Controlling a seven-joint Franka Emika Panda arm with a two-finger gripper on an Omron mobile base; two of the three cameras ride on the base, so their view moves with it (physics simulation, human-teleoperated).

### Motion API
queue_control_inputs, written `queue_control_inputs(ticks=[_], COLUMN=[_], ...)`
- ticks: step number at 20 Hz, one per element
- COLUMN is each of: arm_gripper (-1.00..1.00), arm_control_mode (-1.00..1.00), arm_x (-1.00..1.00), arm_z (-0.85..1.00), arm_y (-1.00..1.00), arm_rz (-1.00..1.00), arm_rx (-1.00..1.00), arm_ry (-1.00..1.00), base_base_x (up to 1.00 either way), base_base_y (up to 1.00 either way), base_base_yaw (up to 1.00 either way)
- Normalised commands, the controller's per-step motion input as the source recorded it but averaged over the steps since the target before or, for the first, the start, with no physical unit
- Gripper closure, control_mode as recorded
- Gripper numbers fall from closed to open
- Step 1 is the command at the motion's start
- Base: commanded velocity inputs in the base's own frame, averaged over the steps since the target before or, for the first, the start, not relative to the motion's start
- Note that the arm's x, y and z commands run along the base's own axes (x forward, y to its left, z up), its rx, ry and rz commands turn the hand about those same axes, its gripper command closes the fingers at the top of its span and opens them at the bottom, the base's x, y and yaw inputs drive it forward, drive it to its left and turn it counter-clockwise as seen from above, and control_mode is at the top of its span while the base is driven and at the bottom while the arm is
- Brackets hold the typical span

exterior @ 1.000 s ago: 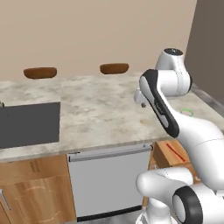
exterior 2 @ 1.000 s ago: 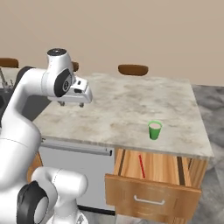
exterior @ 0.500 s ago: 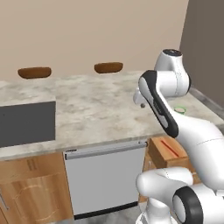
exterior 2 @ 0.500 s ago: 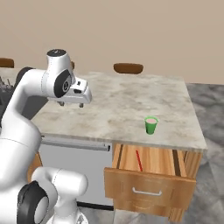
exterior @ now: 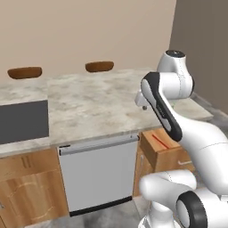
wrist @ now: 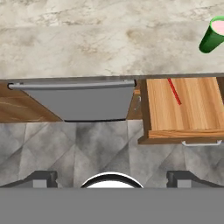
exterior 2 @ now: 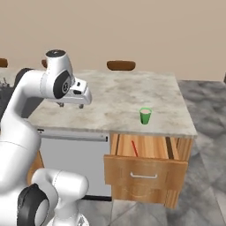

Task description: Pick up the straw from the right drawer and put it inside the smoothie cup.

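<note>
The right drawer [exterior 2: 145,164] stands pulled out under the counter's right end, and the thin red straw [exterior 2: 133,148] lies inside it. In the hand view the straw [wrist: 174,91] rests slanted on the drawer [wrist: 183,109] floor. The green smoothie cup [exterior 2: 145,115] stands upright on the marble counter [exterior 2: 110,95] just above the drawer; it also shows at the top right as the cup [wrist: 213,35]. My gripper [exterior 2: 71,105] hangs open and empty over the floor in front of the counter, well left of the cup and drawer. Its fingertips [wrist: 41,177] sit far apart. From the left side, the gripper [exterior: 142,101] and straw [exterior: 159,140] show too.
A grey dishwasher panel [exterior 2: 73,165] with a long handle sits left of the drawer. A dark inset [exterior: 22,121] lies in the counter at far left. Brown stool seats [exterior: 99,66] stand behind the counter. Grey tiled floor [exterior 2: 207,132] spreads to the right.
The whole scene has slid left in both base views, so the base has turned right. The gripper stays open and the arm holds its pose.
</note>
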Motion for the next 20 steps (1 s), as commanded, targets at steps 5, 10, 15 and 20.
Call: queue_control_inputs(ticks=[5, 10, 15, 20], arm_gripper=[-1.00, -1.00, -1.00, -1.00], arm_control_mode=[1.00, 1.00, 1.00, 1.00], arm_x=[0.00, 0.00, 0.00, 0.00], arm_z=[0.00, 0.00, 0.00, 0.00], arm_y=[0.00, 0.00, 0.00, 0.00], arm_rz=[0.00, 0.00, 0.00, 0.00], arm_rx=[0.00, 0.00, 0.00, 0.00], arm_ry=[0.00, 0.00, 0.00, 0.00], base_base_x=[-0.09, -0.11, 0.00, 0.00], base_base_y=[-0.09, -0.22, -0.22, -0.62], base_base_yaw=[-0.29, -0.30, -0.27, -0.11])
